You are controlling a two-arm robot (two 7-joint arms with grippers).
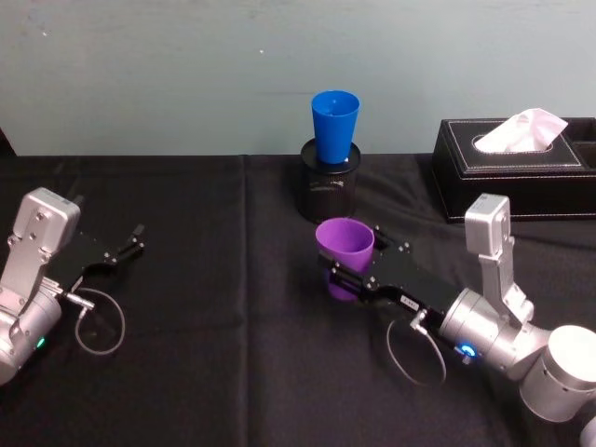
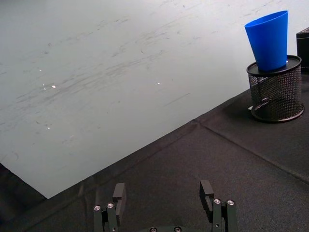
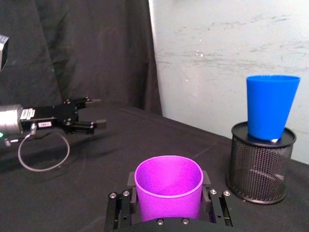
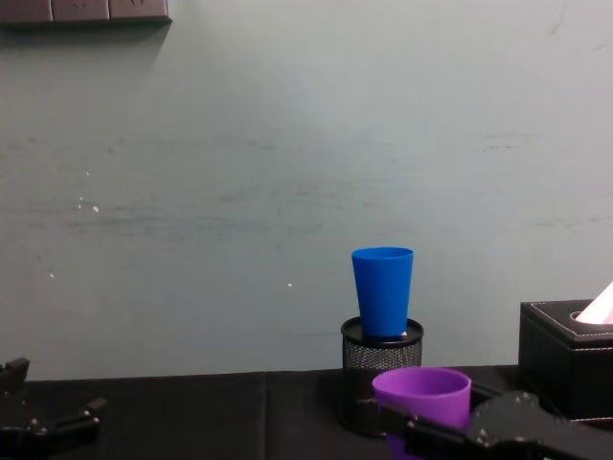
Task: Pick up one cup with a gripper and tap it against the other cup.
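Gripping the purple cup [image 1: 344, 248] upright, right gripper [image 1: 349, 277] closed on its sides, blue cup [image 1: 334, 125] well ahead, open worktop [image 1: 214, 307] between; left gripper [image 1: 126, 249] open, empty.

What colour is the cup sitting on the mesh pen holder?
Bright blue. The blue cup stands on the black mesh pen holder, shown best in the right wrist view.

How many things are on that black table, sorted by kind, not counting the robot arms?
Cups: 2, the purple cup held in the right gripper and the blue cup
Mesh pen holders: 1, under the blue cup
Tissue boxes: 1
Total: 4
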